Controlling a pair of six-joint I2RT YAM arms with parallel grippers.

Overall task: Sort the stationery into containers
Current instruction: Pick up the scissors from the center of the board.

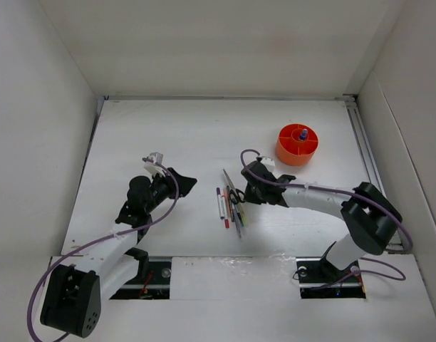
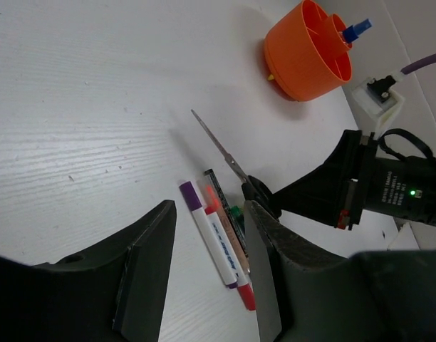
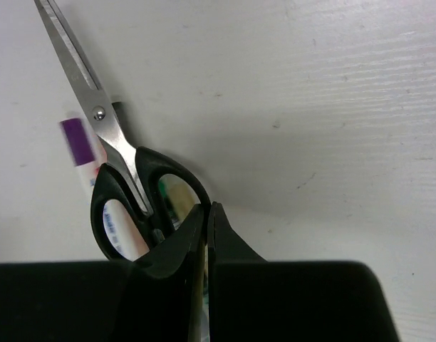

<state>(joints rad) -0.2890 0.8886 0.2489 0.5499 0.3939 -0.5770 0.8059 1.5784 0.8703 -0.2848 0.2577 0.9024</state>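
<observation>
A bunch of pens and markers [image 1: 224,206] lies at the table's middle: a white marker with a purple cap [image 2: 207,235], a red-tipped one [image 2: 236,267] and a green one [image 2: 237,211]. Black-handled scissors [image 1: 232,191] lie over them, blades pointing away. My right gripper [image 1: 242,194] is shut on the scissors' handle ring [image 3: 179,178]; its fingertips [image 3: 199,217] pinch the loop. My left gripper [image 1: 186,184] is open and empty, left of the pens, which show between its fingers [image 2: 157,235]. The orange holder [image 1: 297,144] stands at the far right with a blue marker [image 1: 302,133] in it.
White walls close the table on the left, back and right. A metal rail [image 1: 366,153] runs along the right edge beside the holder. The right arm's body [image 2: 389,189] lies just right of the pens.
</observation>
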